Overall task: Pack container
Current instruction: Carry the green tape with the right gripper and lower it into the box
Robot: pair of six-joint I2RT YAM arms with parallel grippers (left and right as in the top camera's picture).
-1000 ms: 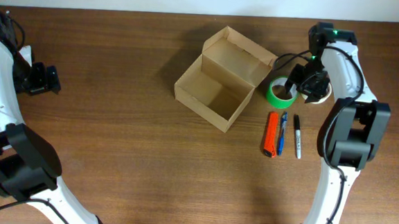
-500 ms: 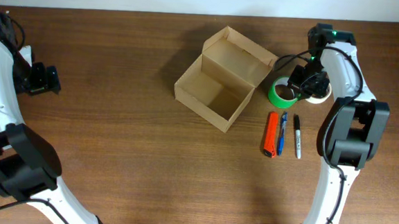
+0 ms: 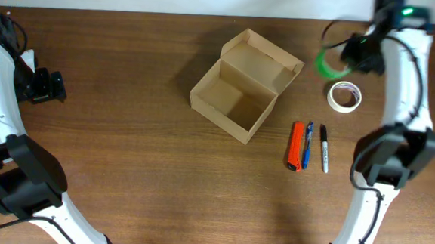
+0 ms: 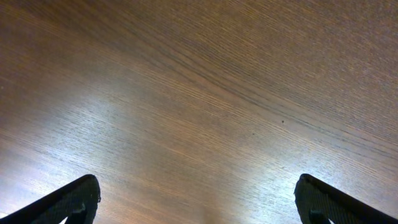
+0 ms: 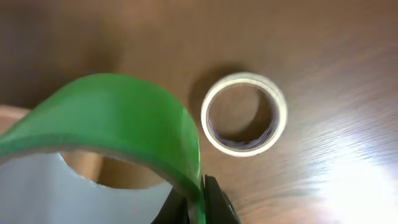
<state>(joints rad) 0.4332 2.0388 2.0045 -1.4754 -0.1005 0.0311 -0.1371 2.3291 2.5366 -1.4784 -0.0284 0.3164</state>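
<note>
While my right pincer (image 5: 196,205) clamps narrow on the green tape roll (image 5: 112,118) by its wall, up off the table (image 4: 199,93), my left pincer (image 4: 199,199) hangs spread wide over bare wood. Container (image 3: 239,85) sits mid-table w/ lid open, near the roll.

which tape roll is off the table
The green tape roll, pinched in the right gripper; the whitish tape roll lies flat on the table.

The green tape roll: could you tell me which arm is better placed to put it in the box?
Right: the right gripper holds the green tape roll near the container, while the left gripper sits open, far away.
</note>
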